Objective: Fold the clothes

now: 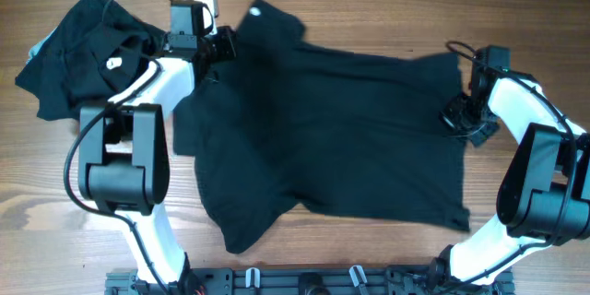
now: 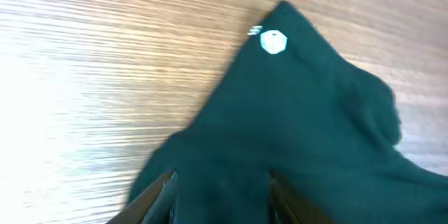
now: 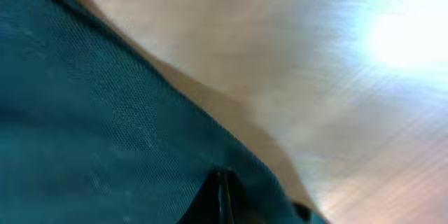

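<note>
Black shirt point(image 1: 341, 129) lies spread in the middle of the table point(image 1: 369, 0), with one arm at each side.
The left gripper point(image 2: 220, 178) is at the shirt's 10 o'clock corner, its jaws partly apart with fabric between them, clamping nothing as far as I can see (a small white logo point(image 2: 273, 42) lies just beyond). The right gripper point(image 1: 458, 115) is at the 3 o'clock edge, closed tight on the hem. A second dark garment point(image 1: 78, 41) lies crumpled at the table's 10 o'clock.

Robot lab: wooden table point(image 1: 387, 9), base rail point(image 1: 277, 281)
</note>
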You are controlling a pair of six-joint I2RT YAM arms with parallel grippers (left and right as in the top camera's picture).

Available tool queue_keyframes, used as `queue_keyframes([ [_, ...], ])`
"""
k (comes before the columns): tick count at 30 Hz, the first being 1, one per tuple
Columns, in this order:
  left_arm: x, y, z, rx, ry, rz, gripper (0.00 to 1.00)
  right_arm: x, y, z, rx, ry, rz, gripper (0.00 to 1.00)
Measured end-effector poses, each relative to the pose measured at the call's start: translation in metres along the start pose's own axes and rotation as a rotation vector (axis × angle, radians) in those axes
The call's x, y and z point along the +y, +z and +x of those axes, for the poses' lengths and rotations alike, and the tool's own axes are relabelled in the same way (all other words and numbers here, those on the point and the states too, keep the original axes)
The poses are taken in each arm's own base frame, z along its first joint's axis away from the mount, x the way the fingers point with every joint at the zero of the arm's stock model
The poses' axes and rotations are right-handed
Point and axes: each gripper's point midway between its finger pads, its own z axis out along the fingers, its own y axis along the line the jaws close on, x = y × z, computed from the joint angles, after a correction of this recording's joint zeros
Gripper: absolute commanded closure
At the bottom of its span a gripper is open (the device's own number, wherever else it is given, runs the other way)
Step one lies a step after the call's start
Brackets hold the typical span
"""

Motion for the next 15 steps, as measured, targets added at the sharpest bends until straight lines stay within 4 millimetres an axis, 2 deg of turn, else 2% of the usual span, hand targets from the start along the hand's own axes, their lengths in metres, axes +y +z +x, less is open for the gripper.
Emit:
queue_keyframes([
  [1,-0.007,0.001,0.002,0.001,0.017,0.010,0.58,-0.007,0.000,0.000,-0.009,-0.001,0.033,0.86],
  [3,-0.020,0.003,0.000,-0.014,0.055,0.034,0.59,-0.008,-0.001,-0.004,-0.036,-0.063,0.015,0.80],
  [5,-0.029,0.004,0.005,0.000,0.076,0.048,0.59,0.002,-0.011,-0.010,-0.074,-0.118,-0.056,0.74],
  [6,-0.028,0.004,0.009,0.017,0.074,0.046,0.58,0.009,-0.024,-0.012,-0.103,-0.142,-0.111,0.71],
  [8,-0.023,-0.002,0.021,0.072,0.060,0.026,0.53,0.022,-0.074,-0.022,-0.216,-0.181,-0.251,0.63],
  [9,-0.021,-0.012,0.026,0.108,0.051,0.013,0.51,0.025,-0.102,-0.023,-0.275,-0.192,-0.321,0.56],
  [10,-0.023,-0.037,0.024,0.127,0.043,0.003,0.49,0.027,-0.132,-0.022,-0.335,-0.203,-0.393,0.54],
  [12,-0.031,-0.088,0.015,0.137,0.037,-0.008,0.48,0.028,-0.162,-0.012,-0.371,-0.231,-0.483,0.53],
  [13,-0.037,-0.110,0.007,0.116,0.040,-0.007,0.47,0.028,-0.173,-0.007,-0.379,-0.242,-0.514,0.52],
  [14,-0.043,-0.145,0.001,0.095,0.043,-0.015,0.48,0.024,-0.181,0.004,-0.369,-0.251,-0.534,0.52],
  [15,-0.046,-0.174,0.005,0.104,0.033,-0.032,0.48,0.020,-0.184,0.012,-0.352,-0.255,-0.538,0.52],
])
